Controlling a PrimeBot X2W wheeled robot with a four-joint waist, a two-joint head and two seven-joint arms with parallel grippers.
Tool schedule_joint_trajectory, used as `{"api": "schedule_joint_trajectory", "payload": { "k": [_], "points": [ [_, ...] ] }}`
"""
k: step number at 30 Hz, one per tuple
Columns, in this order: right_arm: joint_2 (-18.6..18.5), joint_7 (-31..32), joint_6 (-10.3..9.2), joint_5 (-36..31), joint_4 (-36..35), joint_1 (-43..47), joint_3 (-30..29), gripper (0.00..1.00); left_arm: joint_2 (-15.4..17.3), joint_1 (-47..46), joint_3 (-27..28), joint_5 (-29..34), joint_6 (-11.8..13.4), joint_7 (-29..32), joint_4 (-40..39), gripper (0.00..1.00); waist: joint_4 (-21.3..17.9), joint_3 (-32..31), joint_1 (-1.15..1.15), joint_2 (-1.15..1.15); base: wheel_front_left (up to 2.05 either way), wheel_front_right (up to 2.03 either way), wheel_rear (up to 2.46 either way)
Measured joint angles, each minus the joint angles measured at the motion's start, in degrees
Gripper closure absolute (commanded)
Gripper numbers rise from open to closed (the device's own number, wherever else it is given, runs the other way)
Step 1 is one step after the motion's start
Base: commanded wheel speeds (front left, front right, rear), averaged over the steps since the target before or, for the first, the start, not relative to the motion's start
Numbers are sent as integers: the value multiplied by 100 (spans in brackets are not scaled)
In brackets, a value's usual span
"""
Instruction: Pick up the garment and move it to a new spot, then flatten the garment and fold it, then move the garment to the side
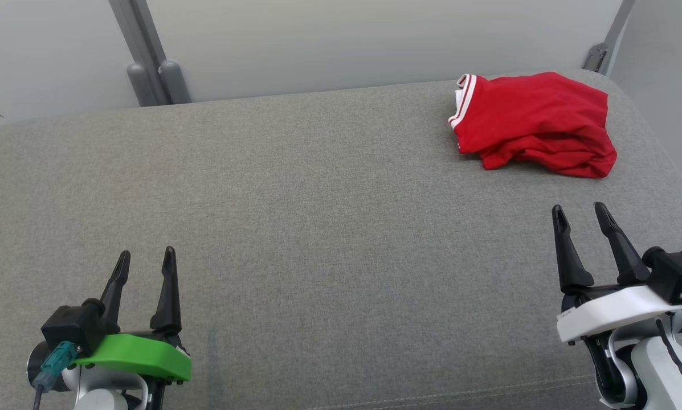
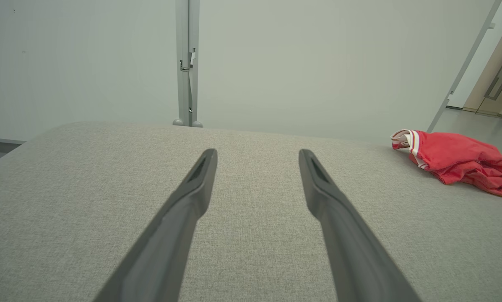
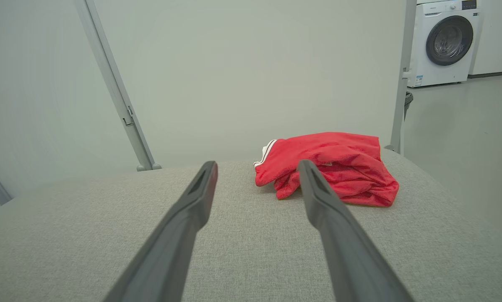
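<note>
The red garment point(image 1: 534, 122) with white stripes on its trim lies in a loose, bumpy heap at the far right corner of the grey cushion point(image 1: 318, 199). Nothing touches it.

This scene fits 2 stages. The garment may be a heap waiting to be picked up. Or it may be a rough fold already put to the side. The pictures do not say which, so I cannot name the next move. If a claw does have to reach for the cloth, the right one is much nearer.

The right claw point(image 1: 579, 206) sits near the front right edge, wide open and holding nothing, pointing at the garment. The left claw point(image 1: 147, 251) sits near the front left edge, well apart from the garment, also wide open and holding nothing.

The head view shows both claws and the whole top of the heap. The right wrist view shows the low front side of the heap, with cloth folds tucked under, and a washing machine point(image 3: 443, 42) in the room behind. The left wrist view shows the garment far off to the right, by the far edge.
</note>
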Motion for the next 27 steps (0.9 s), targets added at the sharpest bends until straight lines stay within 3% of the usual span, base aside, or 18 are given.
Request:
{"api": "schedule_joint_trajectory", "payload": {
  "k": [13,14,27],
  "points": [
    [59,0,146,-100,-29,96,-113,0,-10,19,-3,11,0,0,5,0,5,2,0,0,0,0,0],
    [62,0,152,-104,-30,96,-118,100,-12,21,-5,-11,0,0,18,100,5,3,0,0,0,0,0],
    [274,59,212,386,187,285,-105,100,-74,176,12,-499,2,142,276,100,10,-2,0,0,0,0,0]
  ]
}}
